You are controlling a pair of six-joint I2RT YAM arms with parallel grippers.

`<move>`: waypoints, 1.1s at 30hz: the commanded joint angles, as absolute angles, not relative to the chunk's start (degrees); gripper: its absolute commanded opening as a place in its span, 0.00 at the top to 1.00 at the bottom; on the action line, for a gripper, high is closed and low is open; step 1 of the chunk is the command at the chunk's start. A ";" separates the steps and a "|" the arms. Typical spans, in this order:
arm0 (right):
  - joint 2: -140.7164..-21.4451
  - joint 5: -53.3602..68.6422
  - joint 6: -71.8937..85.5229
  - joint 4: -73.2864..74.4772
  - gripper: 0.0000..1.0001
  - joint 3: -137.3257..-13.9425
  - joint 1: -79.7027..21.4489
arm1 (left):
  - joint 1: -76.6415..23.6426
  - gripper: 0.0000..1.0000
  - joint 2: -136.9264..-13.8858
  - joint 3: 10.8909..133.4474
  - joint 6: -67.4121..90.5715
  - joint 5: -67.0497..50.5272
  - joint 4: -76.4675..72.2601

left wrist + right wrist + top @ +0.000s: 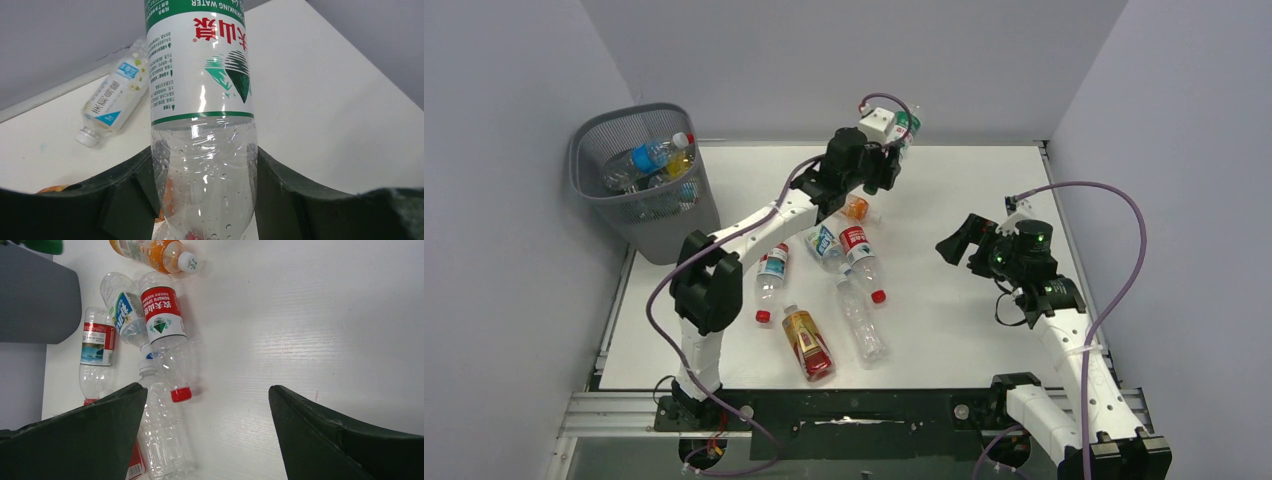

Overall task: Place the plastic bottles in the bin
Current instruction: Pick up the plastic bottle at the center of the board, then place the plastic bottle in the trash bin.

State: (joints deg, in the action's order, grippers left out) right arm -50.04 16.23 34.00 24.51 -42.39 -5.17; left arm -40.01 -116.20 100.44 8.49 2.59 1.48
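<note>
My left gripper (894,152) is raised over the back middle of the table, shut on a clear bottle with a green label (202,100); both fingers press its shoulder. The dark wire-mesh bin (592,190) stands at the far left with several bottles inside (656,155). Several bottles lie on the table: an orange one (856,208), a blue-labelled one (824,243), a red-labelled one (861,258), a bare clear one (861,322), a red-capped one (771,280) and an amber one (808,343). My right gripper (959,245) hangs open to their right, holding nothing.
In the left wrist view a white-capped bottle with a pale blue label (117,95) lies by the back wall. The right wrist view shows the red-labelled bottle (162,320) and the clear one (162,430) near its left finger. Walls enclose the table on three sides.
</note>
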 commanded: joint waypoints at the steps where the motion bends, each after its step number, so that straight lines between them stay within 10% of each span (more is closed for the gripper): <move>1: -49.39 17.55 34.87 21.63 0.02 -42.27 -5.47 | -38.09 0.48 -105.98 99.16 9.29 3.69 -2.29; 33: -51.22 16.16 37.78 17.02 0.02 -39.35 -11.85 | -16.29 0.47 -77.82 91.13 11.39 3.67 2.52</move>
